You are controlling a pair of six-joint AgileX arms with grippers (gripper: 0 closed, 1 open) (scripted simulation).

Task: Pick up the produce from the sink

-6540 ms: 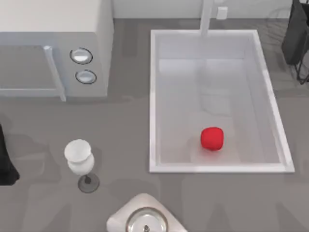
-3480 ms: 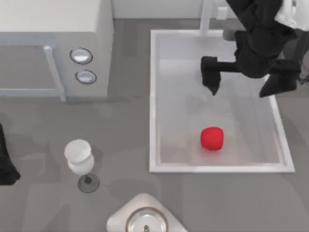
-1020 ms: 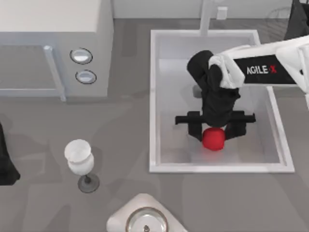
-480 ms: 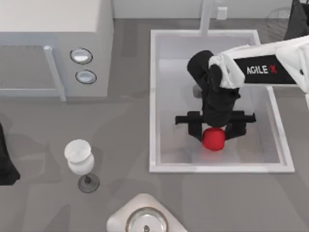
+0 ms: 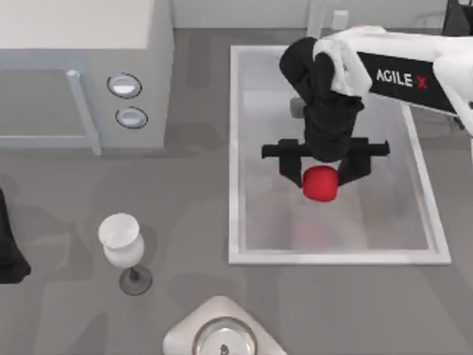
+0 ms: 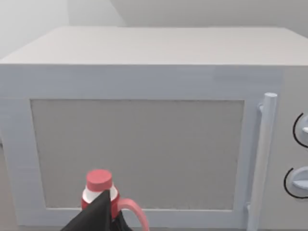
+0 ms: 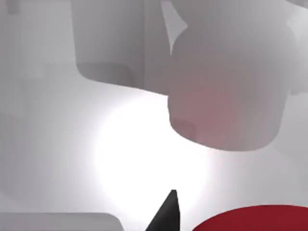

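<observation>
The red, rounded produce [image 5: 321, 183] hangs above the floor of the white sink [image 5: 235, 148], held between the two black fingers of my right gripper [image 5: 321, 176], which is shut on it. A faint red reflection lies on the basin floor below. In the right wrist view the produce [image 7: 255, 220] shows beside one black fingertip [image 7: 166, 215]. My left arm [image 5: 7, 251] stays parked at the table's left edge.
The white faucet post [image 5: 316, 22] stands at the sink's far rim. A grey microwave [image 5: 81, 74] with two knobs fills the far left. A wine glass [image 5: 122, 244] stands left of the sink, a round metal-topped item [image 5: 222, 339] at the near edge. A red-capped bottle [image 6: 98, 185] stands before the microwave.
My right gripper has closed on the produce and lifted it off the sink floor, moving toward the far side of the basin. The left arm has not moved.
</observation>
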